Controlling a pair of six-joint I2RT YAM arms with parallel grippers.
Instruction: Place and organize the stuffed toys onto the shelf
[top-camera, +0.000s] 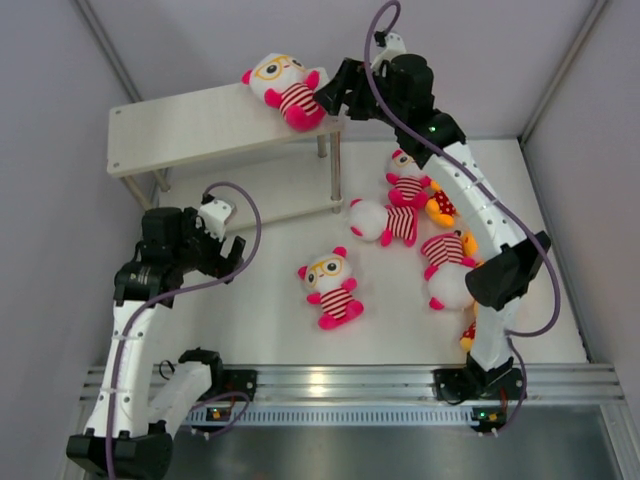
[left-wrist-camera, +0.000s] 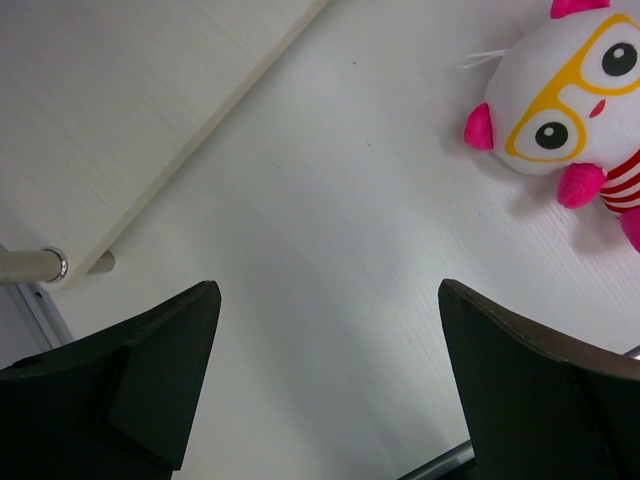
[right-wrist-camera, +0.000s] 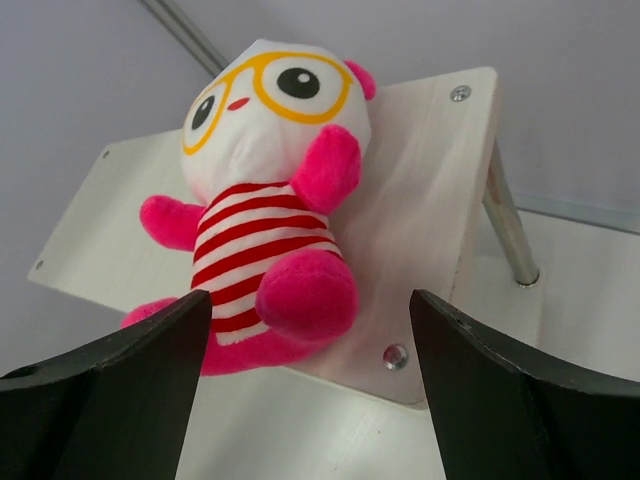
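Observation:
One striped plush (top-camera: 287, 90) with yellow glasses lies on the right end of the shelf's top board (top-camera: 190, 130). My right gripper (top-camera: 335, 95) is open just right of it, holding nothing. In the right wrist view the plush (right-wrist-camera: 265, 190) lies on the board (right-wrist-camera: 420, 200) just beyond my open right gripper (right-wrist-camera: 310, 310). Several more striped plush lie on the table: one in the middle (top-camera: 332, 288) and others at the right (top-camera: 385, 220) (top-camera: 408, 180) (top-camera: 447, 270). My left gripper (top-camera: 225, 250) is open and empty above the table. In the left wrist view the left gripper (left-wrist-camera: 330, 300) is over bare table, the middle plush (left-wrist-camera: 560, 110) far right.
Orange-yellow plush (top-camera: 441, 207) (top-camera: 468, 335) lie partly hidden by the right arm. The shelf's lower board (left-wrist-camera: 120, 110) and a silver leg (left-wrist-camera: 30, 265) are at the left of the left wrist view. Grey walls enclose the table on three sides.

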